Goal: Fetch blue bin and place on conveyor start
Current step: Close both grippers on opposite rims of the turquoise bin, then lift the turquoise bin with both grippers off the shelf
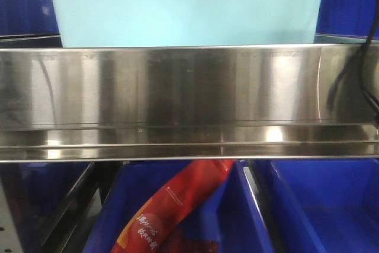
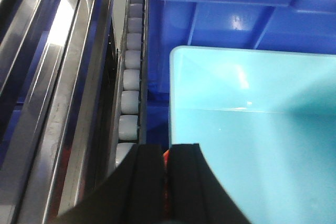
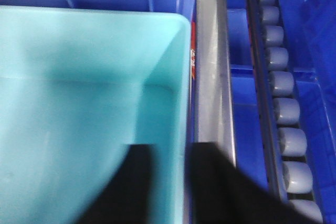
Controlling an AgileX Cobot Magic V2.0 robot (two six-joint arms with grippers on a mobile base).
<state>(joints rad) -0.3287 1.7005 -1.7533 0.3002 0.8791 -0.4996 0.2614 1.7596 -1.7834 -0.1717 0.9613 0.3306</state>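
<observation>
Left gripper [image 2: 165, 153] clamped on blue bin [image 2: 252, 129] left wall, right gripper [image 3: 172, 153] apart, straddling right wall from above.

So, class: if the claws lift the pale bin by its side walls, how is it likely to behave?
Probably light: the bin looks empty inside. Likely fairly stiff, given its moulded walls and rim, though a wall may flex where the left claw straddles it. The smooth, glossy plastic could slip in a pinch.

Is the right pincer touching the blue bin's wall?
Cannot tell. Right wrist view shows the right pincer straddling a side wall of the blue bin, one finger inside, one outside; blur hides contact or gap.
</observation>
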